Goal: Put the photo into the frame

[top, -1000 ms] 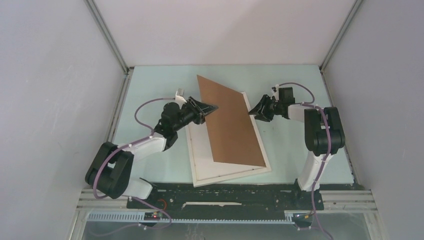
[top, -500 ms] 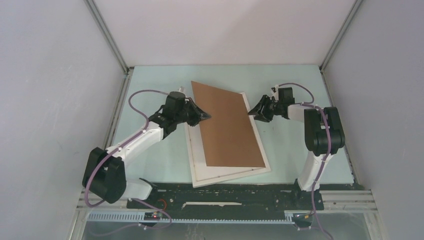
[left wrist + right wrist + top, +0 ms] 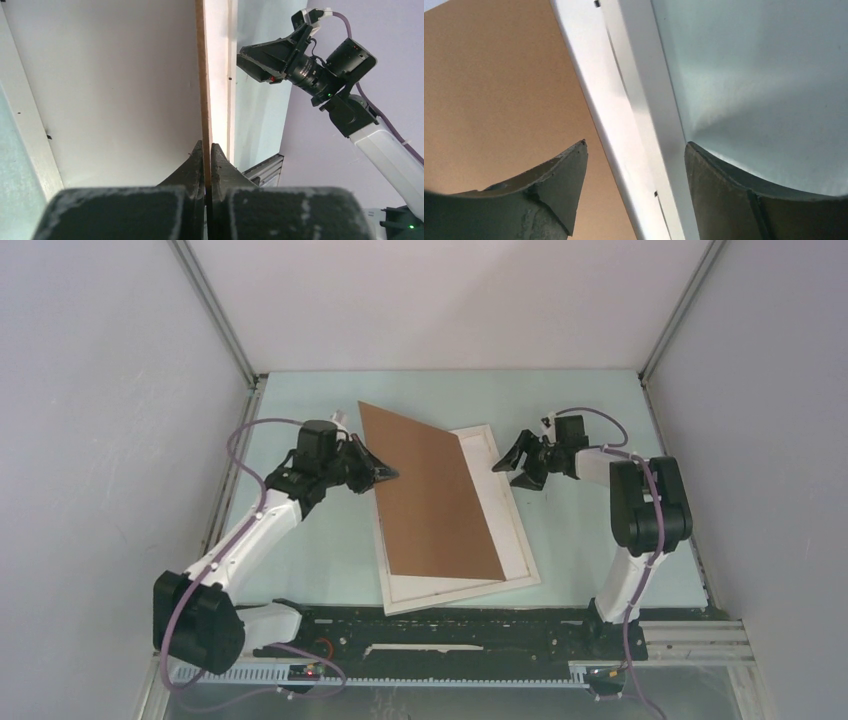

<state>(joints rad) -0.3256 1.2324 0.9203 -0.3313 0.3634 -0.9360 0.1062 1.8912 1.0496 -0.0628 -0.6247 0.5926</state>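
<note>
Frame [image 3: 507,530]: thin white rectangle lying flat on the table [image 3: 590,400]. Its near short side is at 6 o'clock, closest to the arm bases, and its long sides run away toward 12.
Frame, handling: judged light and stiff but easily slid. The clear pane makes it fragile, so take it by a side rail, never by the middle.
Backing board [image 3: 430,495]: plain brown sheet over the frame, skewed toward 11 o'clock. Its near edge sits low on the frame and its far left corner overhangs the rail.
Left tool [image 3: 390,474]: at 10 o'clock of the frame, fingers together and clamped on the board's left edge (the left wrist view shows that edge pinched thin between the pads).
Right tool [image 3: 508,473]: at 2 o'clock of the frame, fingers apart and holding nothing. In the right wrist view they stand either side of the frame's right rail, and contact cannot be told.
Photo: no printed side shows in any view. A plain white surface [image 3: 115,85] lies in the frame's recess under the lifted board. It may be the print face down, but this cannot be told.
Photo, handling: judged very light, limp and easily creased or smudged. Hold it by the white border near a corner and keep it flat while it goes into the recess.
Risk: a clamped board swinging down could nudge the frame sideways or catch whatever lies in the recess.
</note>
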